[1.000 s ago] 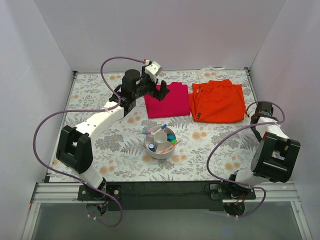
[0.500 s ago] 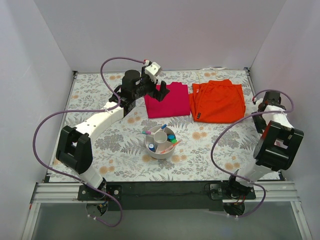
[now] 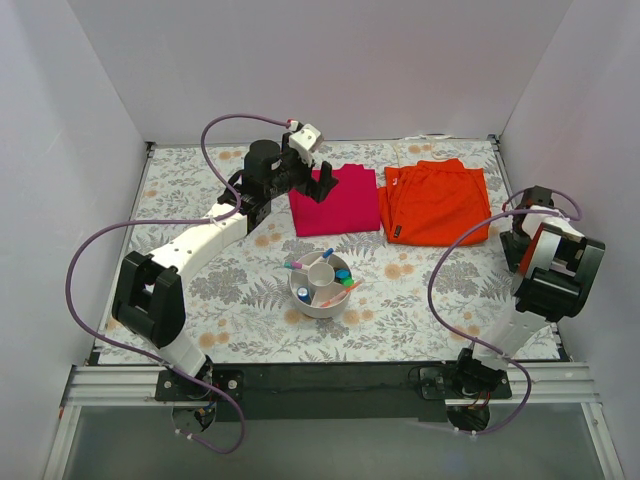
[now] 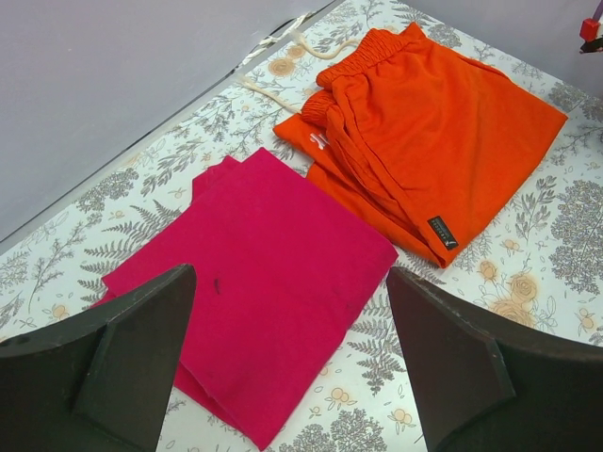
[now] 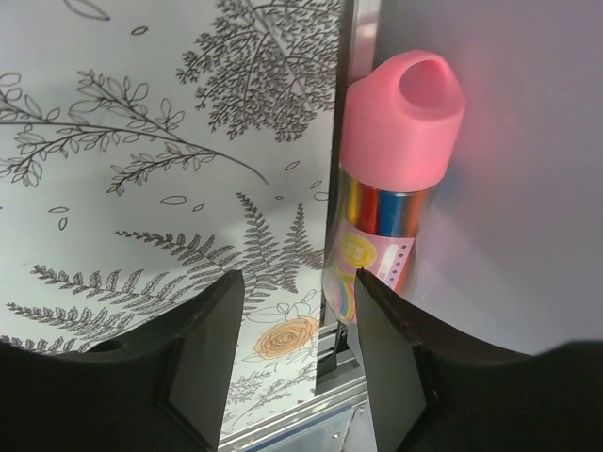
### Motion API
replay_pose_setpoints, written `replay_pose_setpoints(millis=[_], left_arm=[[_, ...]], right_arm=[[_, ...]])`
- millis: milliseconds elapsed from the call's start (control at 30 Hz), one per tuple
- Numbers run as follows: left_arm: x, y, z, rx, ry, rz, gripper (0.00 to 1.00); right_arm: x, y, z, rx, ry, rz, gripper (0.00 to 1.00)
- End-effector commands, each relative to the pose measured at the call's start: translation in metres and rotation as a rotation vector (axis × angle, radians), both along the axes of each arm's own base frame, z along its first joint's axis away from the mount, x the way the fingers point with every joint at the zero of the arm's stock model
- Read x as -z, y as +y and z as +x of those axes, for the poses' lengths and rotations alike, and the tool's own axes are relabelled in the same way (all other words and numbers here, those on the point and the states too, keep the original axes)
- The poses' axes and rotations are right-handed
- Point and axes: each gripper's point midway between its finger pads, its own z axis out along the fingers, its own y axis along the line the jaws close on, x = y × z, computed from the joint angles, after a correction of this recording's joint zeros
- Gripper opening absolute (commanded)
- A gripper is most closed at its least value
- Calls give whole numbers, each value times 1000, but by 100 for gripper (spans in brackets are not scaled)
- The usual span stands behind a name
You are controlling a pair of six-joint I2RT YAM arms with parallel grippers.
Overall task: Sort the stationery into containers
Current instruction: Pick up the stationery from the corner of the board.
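The round white organizer (image 3: 320,287) sits at the table's middle and holds short markers with blue, green and pink caps (image 3: 343,276) and a thin orange pen. A pink-capped tube (image 5: 391,188) with a rainbow label lies against the right wall at the table's edge. My right gripper (image 5: 300,278) is open just in front of the tube. Its right finger (image 5: 386,339) overlaps the tube's lower end, and the tube is not between the jaws. In the top view the right gripper (image 3: 520,240) is by the right wall and the tube is hidden. My left gripper (image 4: 290,282) is open and empty above the magenta cloth (image 4: 254,273).
A folded magenta cloth (image 3: 333,200) and a folded orange cloth (image 3: 435,200) lie at the back of the floral table (image 3: 230,270). The right wall (image 5: 528,188) and a metal rail (image 5: 330,358) bound the table beside the tube.
My right arm has lowered its gripper a little and turned it. The left arm and the organizer have not moved.
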Motion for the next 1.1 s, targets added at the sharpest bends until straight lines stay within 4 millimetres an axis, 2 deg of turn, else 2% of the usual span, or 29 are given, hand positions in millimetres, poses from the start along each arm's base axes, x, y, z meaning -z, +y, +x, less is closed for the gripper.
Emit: replay_pose_setpoints(millis=[0,133,533,833,1067], left_arm=[[-25,4,-3,-8,-52,-16,83],[-24,1,-3,1,-48,-18,83],[-23,5,-4,-8,-54,-8,83],[-21,4,-2,-14,-41,-13,83],[-19,4,0,-16,-41,-5,83]], right_arm=[[-20,-13,14,16,-56,-57,58],[-27,-20,16,27,-68,-89,59],[-14,-43,9,83,-16,-128,59],[7,-51,10,87,33,-147,60],[27,-48,-2,93,85,-131,60]])
